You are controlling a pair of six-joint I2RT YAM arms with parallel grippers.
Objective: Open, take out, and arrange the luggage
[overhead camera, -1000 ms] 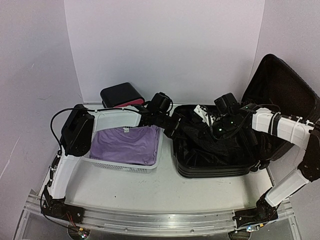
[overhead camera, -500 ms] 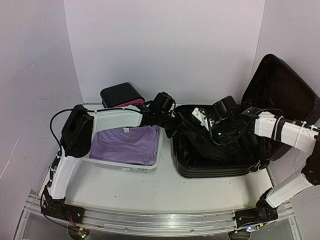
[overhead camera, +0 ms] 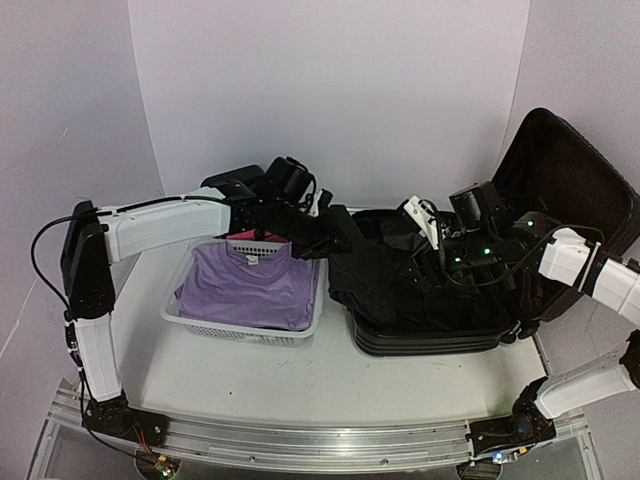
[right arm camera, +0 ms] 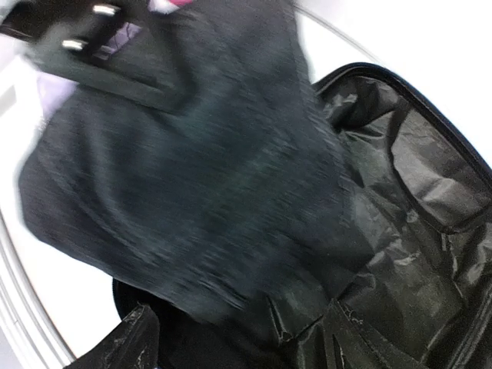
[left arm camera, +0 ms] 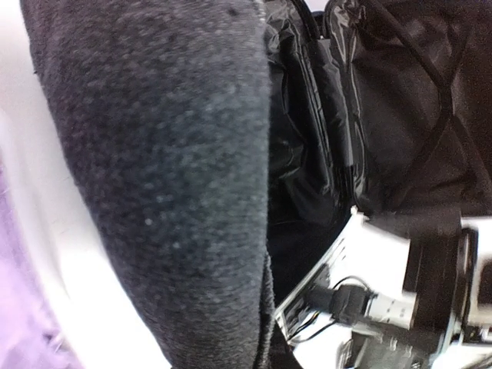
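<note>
**Unpacking step: dark grey garment (overhead camera: 372, 268) being drawn out of the open luggage (overhead camera: 430, 342).**
The luggage lies at the right of the bench (overhead camera: 300, 392), lid raised at the far right, black lining exposed. The left end effector (overhead camera: 322, 232) is clamped on the garment's upper edge, and the cloth hangs between the luggage and the white basket (overhead camera: 245, 335) on the left, which holds a purple garment (overhead camera: 250, 290). The right end effector (overhead camera: 425, 222) is over the luggage interior; it is open. Next move, by judgement: carry the garment left over the basket rim and release it, keeping the hem free of the shell.

The table (overhead camera: 300, 385) bears a basket (overhead camera: 240, 332) and luggage (overhead camera: 430, 340) (lid open).
</note>
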